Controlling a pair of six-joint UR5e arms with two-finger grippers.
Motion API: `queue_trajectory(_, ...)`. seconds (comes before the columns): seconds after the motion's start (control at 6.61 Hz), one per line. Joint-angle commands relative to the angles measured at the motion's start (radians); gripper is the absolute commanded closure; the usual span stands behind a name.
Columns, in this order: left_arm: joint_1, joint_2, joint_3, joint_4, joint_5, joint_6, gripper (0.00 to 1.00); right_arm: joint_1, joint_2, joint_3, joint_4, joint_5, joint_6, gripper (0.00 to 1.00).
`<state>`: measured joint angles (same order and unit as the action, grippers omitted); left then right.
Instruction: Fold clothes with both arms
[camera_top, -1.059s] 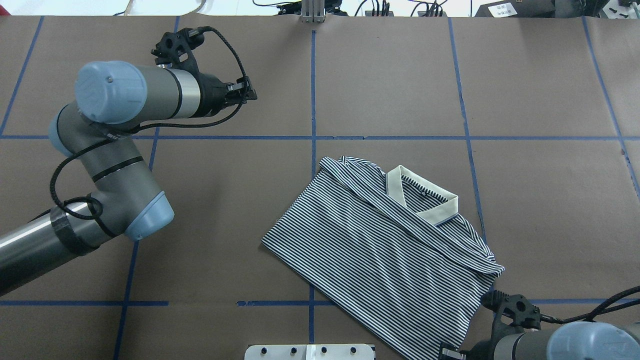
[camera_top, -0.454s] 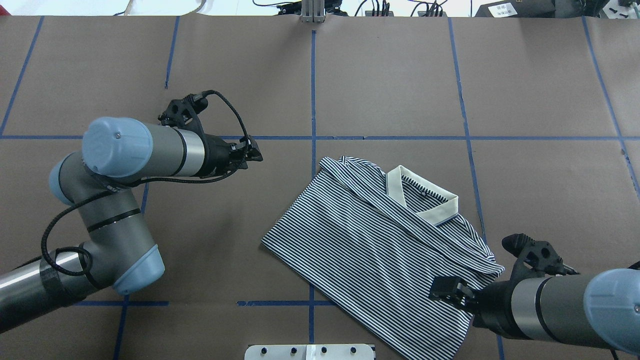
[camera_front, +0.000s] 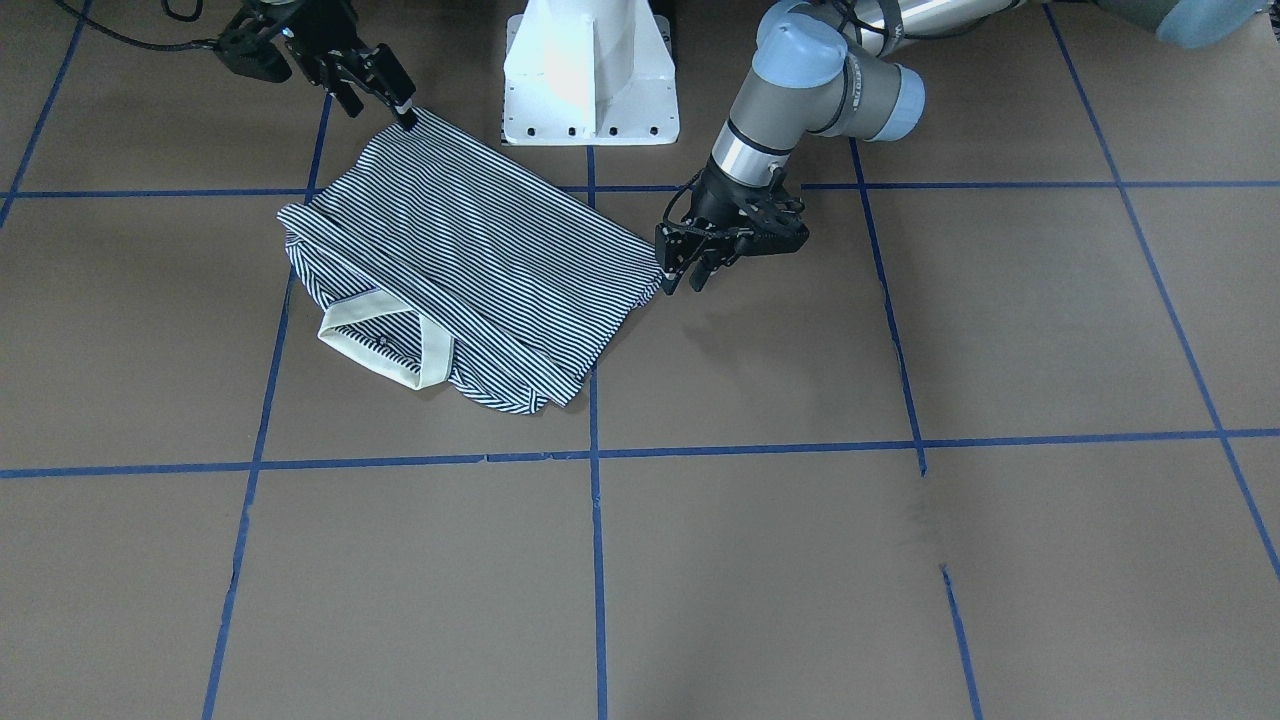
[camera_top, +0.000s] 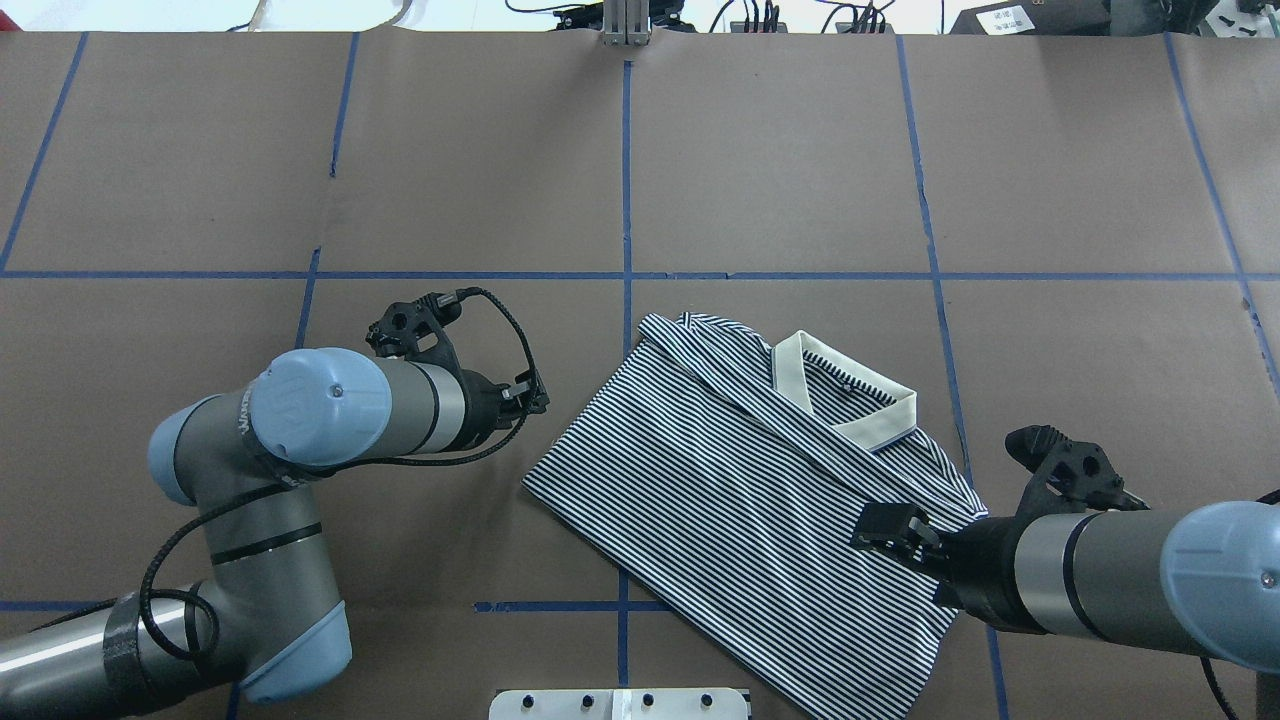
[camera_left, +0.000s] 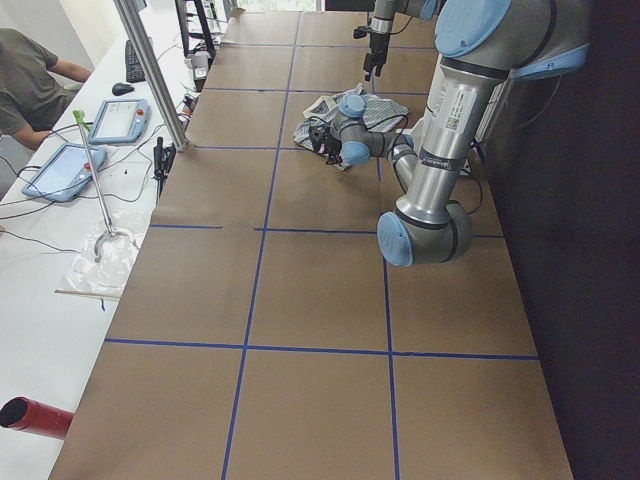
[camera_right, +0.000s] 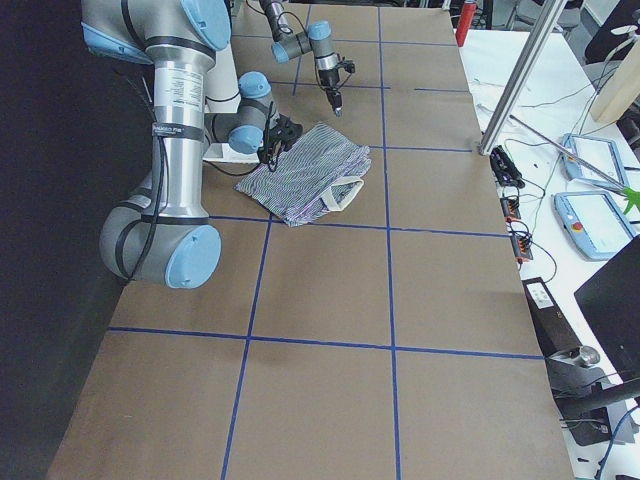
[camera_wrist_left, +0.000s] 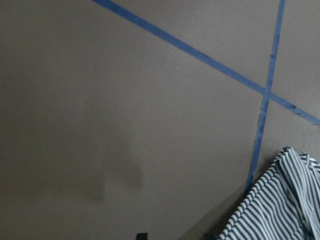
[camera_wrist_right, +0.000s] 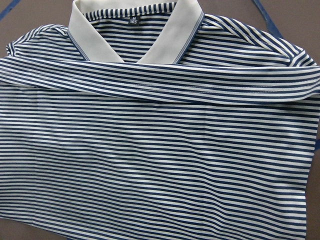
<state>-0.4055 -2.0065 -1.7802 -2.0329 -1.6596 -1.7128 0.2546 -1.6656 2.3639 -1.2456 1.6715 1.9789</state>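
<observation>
The left pincer has its fingers apart with nothing between them, tips pointing down just beside the near left corner of the polo shirt; whether a tip touches the cloth cannot be told. Its wrist camera sees mostly brown paper and two crossing blue tape lines, with only a striped corner at the lower right. The right pincer also looks parted and has hold of nothing, poised over the shirt's right edge near the hem on the robot's side; its wrist camera looks down on the flat stripes and shows no fingers. The shirt lies folded into a rough rectangle on the desk, set on a slant just right of the centre tape line in the overhead view. Its cream collar sits at the far right end, away from the robot, and a folded striped band runs across the body just below it. The white pedestal base stands near the hem.
</observation>
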Motion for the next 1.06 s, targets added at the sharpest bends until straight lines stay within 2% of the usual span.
queue_trajectory(0.0, 0.081, 0.003, -0.015, 0.054, 0.062, -0.021, 0.46, 0.002, 0.003, -0.011, 0.0, -0.001, 0.0, 0.0)
queue_trajectory(0.76, 0.113, 0.002, -0.004, 0.092, 0.076, -0.019, 0.48, 0.003, 0.004, -0.022, 0.0, -0.001, 0.0, 0.0)
queue_trajectory(0.91, 0.109, 0.003, -0.004, 0.092, 0.078, -0.019, 0.61, 0.003, 0.003, -0.022, 0.0, -0.001, 0.0, 0.0)
